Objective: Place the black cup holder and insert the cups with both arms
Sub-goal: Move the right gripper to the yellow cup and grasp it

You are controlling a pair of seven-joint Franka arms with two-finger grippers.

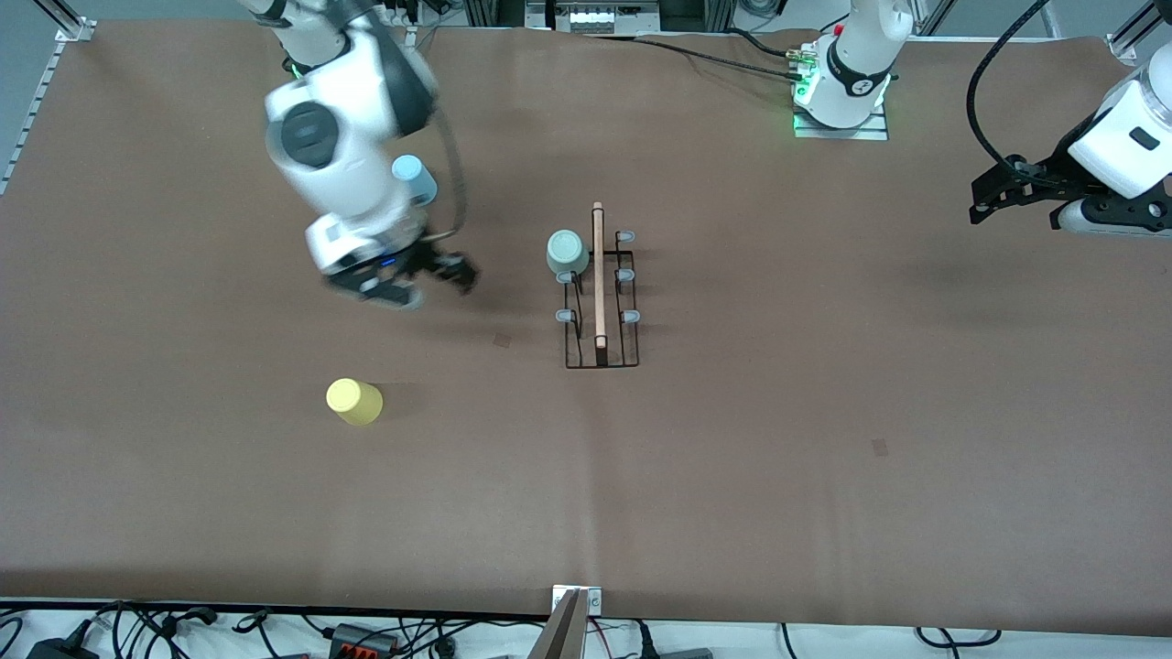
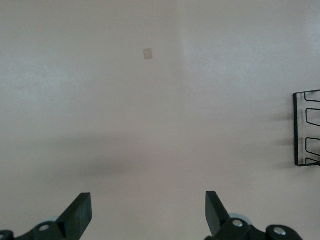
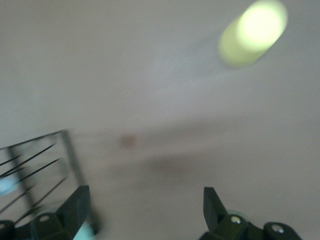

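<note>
Near the table's middle stands the small black wire cup holder (image 1: 600, 307) with its light wooden rod, a pale grey-green plastic cup (image 1: 568, 253) already seated on one peg at the end farthest from the front camera. Toward the right arm's end, the right gripper (image 1: 412, 279) hangs empty with fingers spread over bare brown table (image 1: 824, 439), between the light blue cup (image 1: 415, 178) and the yellow cup (image 1: 353, 401). The left gripper (image 1: 993, 197) waits, also spread, at its own end. A hasty descent could likely tip a light cup or knock the rack askew. Broad open surface surrounds both loose cups, well away from any edge.
</note>
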